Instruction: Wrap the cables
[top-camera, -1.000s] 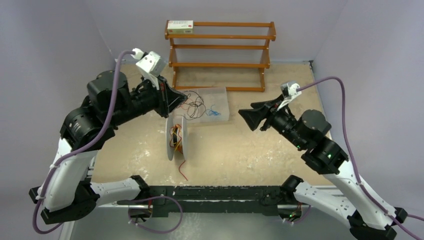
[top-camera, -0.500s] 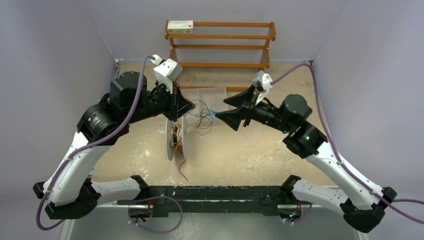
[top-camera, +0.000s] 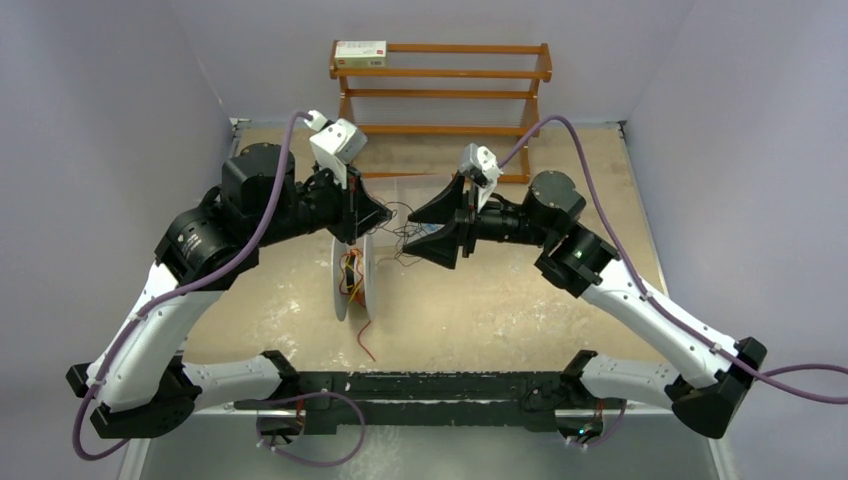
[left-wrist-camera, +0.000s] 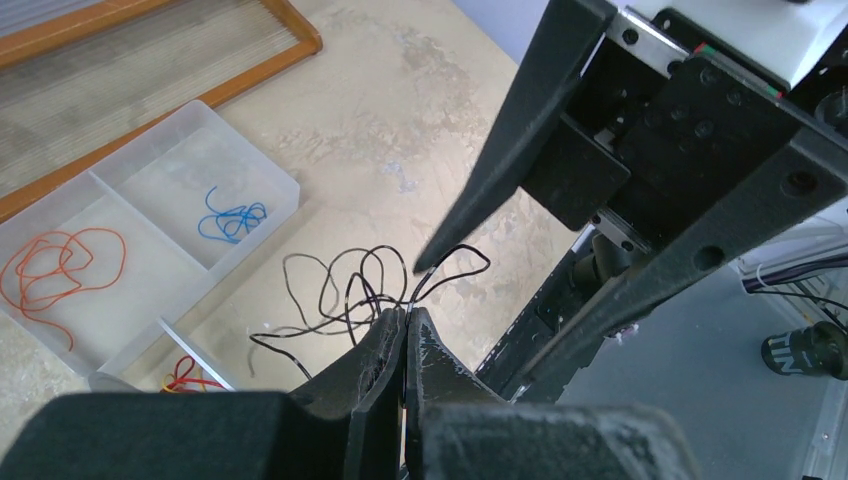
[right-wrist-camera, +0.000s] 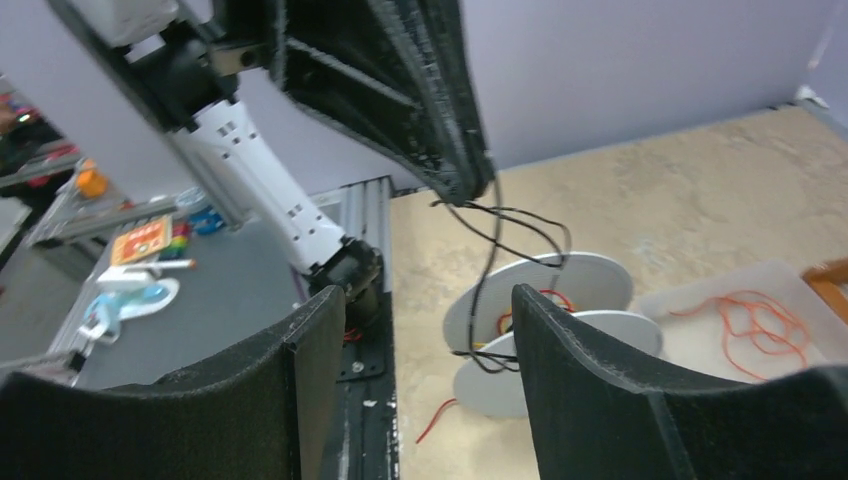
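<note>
Above the spool, the left gripper is clamped fully shut on a black cable. Its loops hang slack from the closed fingertips, part over the table and part down toward the spool's discs.

What has changed in the last second is mostly on the other side. The right arm has swung in from the right of the table to the middle, so the right gripper now sits just beside the left one, nose to nose. The left arm has edged in from the tray and brought the black cable with it.

The right gripper's jaws stand well apart and hold nothing. From its own wrist, the cable dangles just beyond the gap between the fingers. To me that looks like a second grip being lined up, so the slack can be pulled taut and wound; nothing of the black cable is on the spool yet.

The right arm reaches leftward with its elbow out at the front right and its wrist level. The left arm is hunched, forearm high, gripper pointing mostly sideways above the spool.

An orange cable and a blue cable lie in separate compartments of the tray. A red cable trails on the table by the spool's near side.
</note>
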